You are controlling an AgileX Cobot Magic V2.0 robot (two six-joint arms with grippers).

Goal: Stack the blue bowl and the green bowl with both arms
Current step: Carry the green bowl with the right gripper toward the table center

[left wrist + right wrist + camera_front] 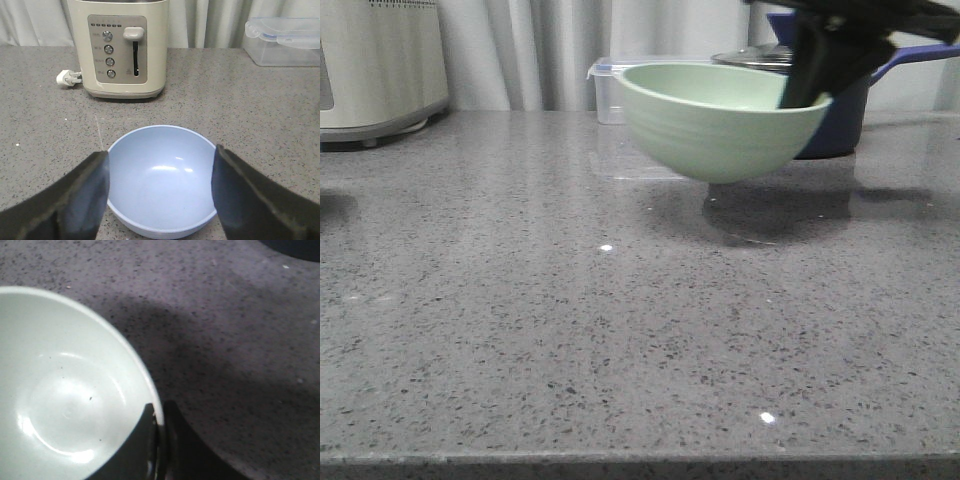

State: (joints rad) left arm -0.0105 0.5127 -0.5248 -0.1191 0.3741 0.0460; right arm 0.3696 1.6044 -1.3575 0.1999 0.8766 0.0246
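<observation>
One big gray speckled counter point(520, 330) holds everything. On it there is one cream toaster point(119, 47) at the back left, one dark blue saucepan point(840, 120) and one clear plastic box point(605, 90) at the back. There are two bowls, one green and one blue, and two black grippers.

The front view shows the green bowl point(725, 120) up in the air above its shadow, with the right gripper point(820, 70) pinching its rim on the right side. The blue bowl is not in that view.

The left wrist view shows the blue bowl point(162, 180) sitting on the counter in front of the toaster. The left gripper point(160, 192) is partly open, well above the counter, and its fingers only seem to frame the bowl.

The right wrist view shows the two fingers point(145, 450) squeezing the green bowl's rim, one inside and one outside.
</observation>
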